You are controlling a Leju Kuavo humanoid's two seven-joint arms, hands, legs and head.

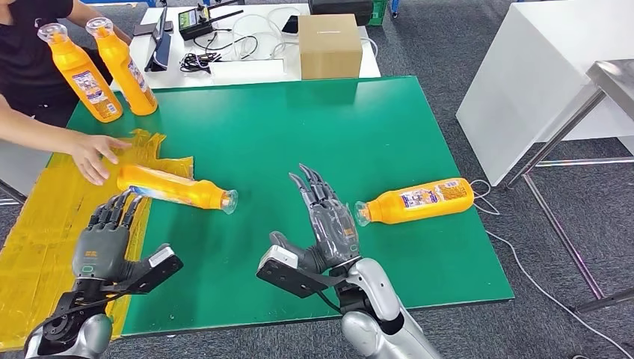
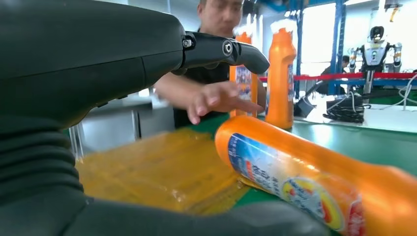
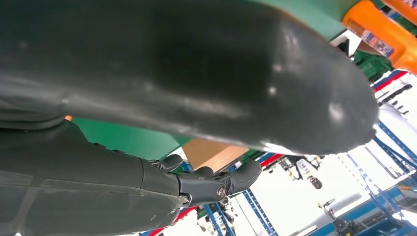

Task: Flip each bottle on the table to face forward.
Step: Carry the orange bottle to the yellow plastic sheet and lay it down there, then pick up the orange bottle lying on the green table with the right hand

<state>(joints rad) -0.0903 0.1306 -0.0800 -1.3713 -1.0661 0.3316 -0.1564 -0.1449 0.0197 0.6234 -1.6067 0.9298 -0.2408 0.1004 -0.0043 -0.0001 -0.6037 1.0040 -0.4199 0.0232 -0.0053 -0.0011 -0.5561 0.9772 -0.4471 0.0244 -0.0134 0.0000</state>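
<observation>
Bottles are lying on the green table (image 1: 299, 134): one bottle (image 1: 176, 188) by the left hand (image 1: 105, 243), another bottle (image 1: 419, 200) beside the right hand (image 1: 329, 224); both hands are spreading open, holding nothing.

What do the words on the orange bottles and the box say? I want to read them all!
Nothing here can be read for sure.
Lying bottle near the left hand: blue and white label with a yellow and red badge, letters blurred.
Lying bottle on the right: label print too small.
Two standing bottles: labels too small.
Cardboard box: a faint dark line of print, too small.
</observation>
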